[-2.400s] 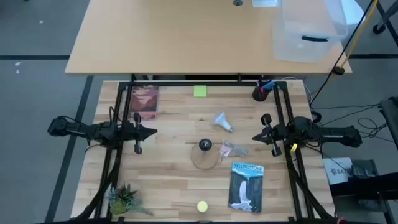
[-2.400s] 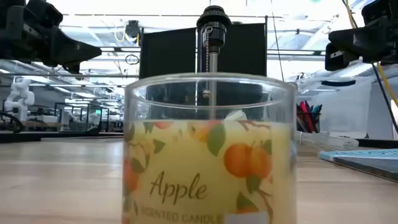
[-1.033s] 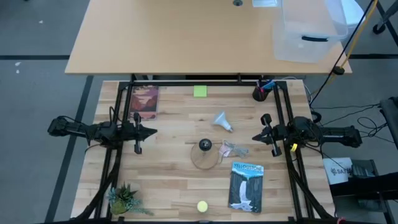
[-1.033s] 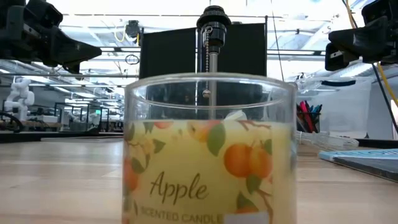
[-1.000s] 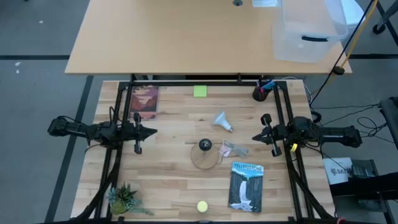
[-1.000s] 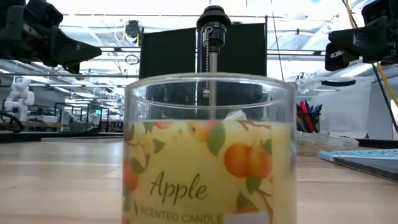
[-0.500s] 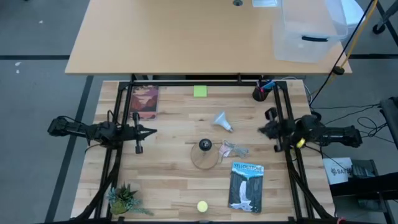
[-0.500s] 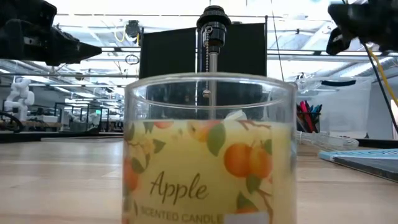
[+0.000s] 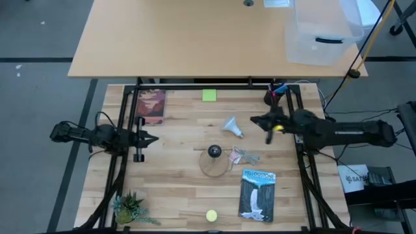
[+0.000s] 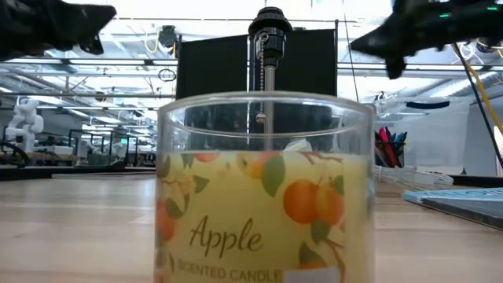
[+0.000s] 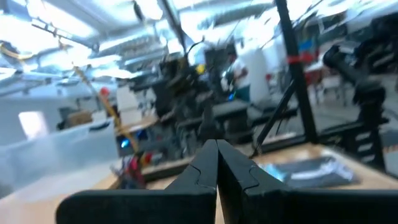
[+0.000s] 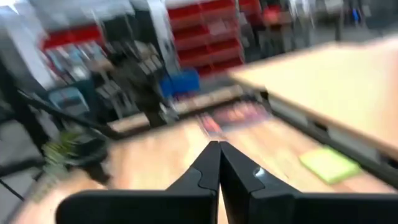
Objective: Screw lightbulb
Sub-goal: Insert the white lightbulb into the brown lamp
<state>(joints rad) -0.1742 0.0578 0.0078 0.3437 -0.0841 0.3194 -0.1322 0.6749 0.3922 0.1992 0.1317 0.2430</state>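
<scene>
Item 1, the lightbulb [image 9: 232,126]: I log it lying on its side on the wooden table [image 9: 175,185], just right of centre of the high view. Its long axis runs on a diagonal, the wide globe toward the upper left and the grey screw neck toward the lower right. Nothing touches it.

Item 2, the round wooden base [image 9: 213,162]: I place it just below and left of the bulb, with its black socket [image 9: 214,151] facing up and vacant. A coiled grey cord [image 9: 243,156] sits between the base and the blue booklet [image 9: 257,194] at lower right.

Item 3, the right gripper [image 9: 255,121]: I read it as just right of the bulb, nearly level with it in the frame, fingertips aimed left toward the globe. In its wrist view the 2 fingers meet in a closed point, pressed together. By my judgement this is the nearer arm, and the jaws must spread before closing across the globe.

Item 4, the left gripper [image 9: 155,138]: I log it at the left edge of the table, well apart from the bulb, fingers pressed together in its wrist view, holding nothing.

Item 5, the candle jar [image 10: 266,189]: it fills the low view and hides the bulb there.
</scene>
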